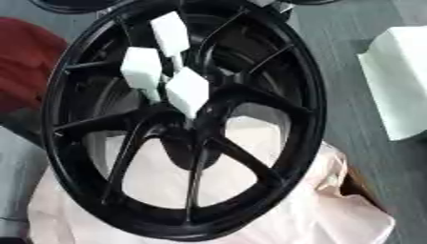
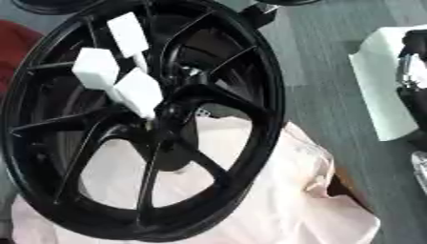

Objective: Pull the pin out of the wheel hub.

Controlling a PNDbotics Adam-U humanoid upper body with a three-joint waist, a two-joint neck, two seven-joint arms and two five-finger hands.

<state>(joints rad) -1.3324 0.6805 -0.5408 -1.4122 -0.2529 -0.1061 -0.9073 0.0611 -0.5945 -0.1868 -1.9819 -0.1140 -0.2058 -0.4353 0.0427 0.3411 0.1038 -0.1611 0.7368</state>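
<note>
Grey wood-grain bench [image 1: 350, 119] carries a large black spoked metal wheel hub [image 1: 275, 57], propped on pale pink sheeting [image 1: 317, 209]. It looks heavy and stiff and lies well to the left of the robot's right hand [image 2: 413, 62], a black and silver shape at the right eye view's edge. I cannot tell whether its fingers are open. The left hand is unseen. Three white block-headed pins [image 1: 188, 90] stand near the centre, likely light. The nearest block is the best hold.
</note>
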